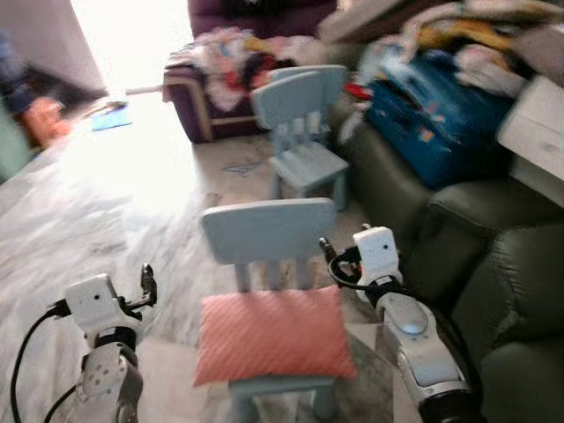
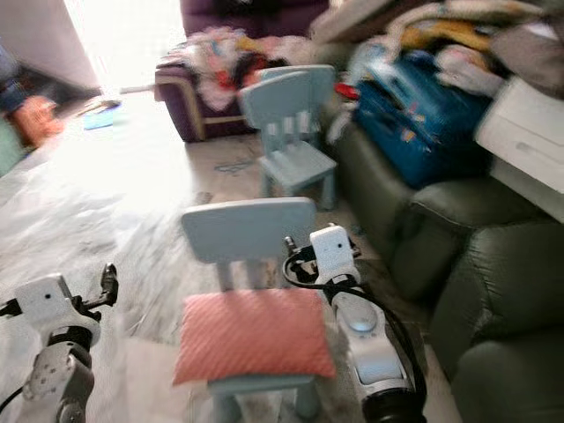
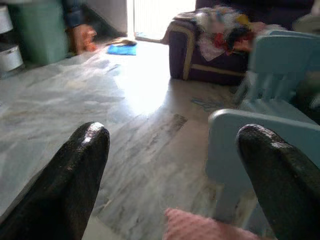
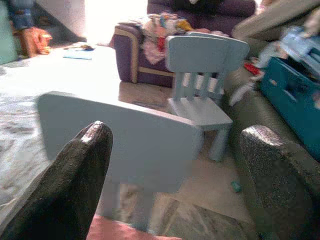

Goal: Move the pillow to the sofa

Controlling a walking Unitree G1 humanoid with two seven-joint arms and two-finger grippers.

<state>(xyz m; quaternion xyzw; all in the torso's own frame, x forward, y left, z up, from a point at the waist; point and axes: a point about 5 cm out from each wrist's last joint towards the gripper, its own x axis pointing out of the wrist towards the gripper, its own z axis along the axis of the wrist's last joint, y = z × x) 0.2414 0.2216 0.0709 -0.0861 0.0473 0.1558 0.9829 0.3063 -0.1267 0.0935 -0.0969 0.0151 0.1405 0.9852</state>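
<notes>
Pillow [image 1: 271, 333] on near chair [image 1: 264, 256] (sofa [image 1: 458, 238] right); left gripper [image 3: 172, 165] and right gripper [image 4: 175, 170] flank it, fingers apart.

One pink pillow [image 1: 273, 333], three light-blue chairs [image 1: 257, 233] [image 1: 301, 132], two grippers [image 1: 147, 284] [image 1: 328, 253]

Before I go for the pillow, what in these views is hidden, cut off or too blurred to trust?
- Pink ribbed pillow: the left wrist view cuts it at the frame edge, showing one corner.
- Near pale blue plastic chair: the pillow covers its seat; its front legs run off the left eye view.
- Dark green leather sofa: clothes and a blue suitcase hide its far seat.
- Far left corner, head views: an orange object is blurred beyond telling.
</notes>
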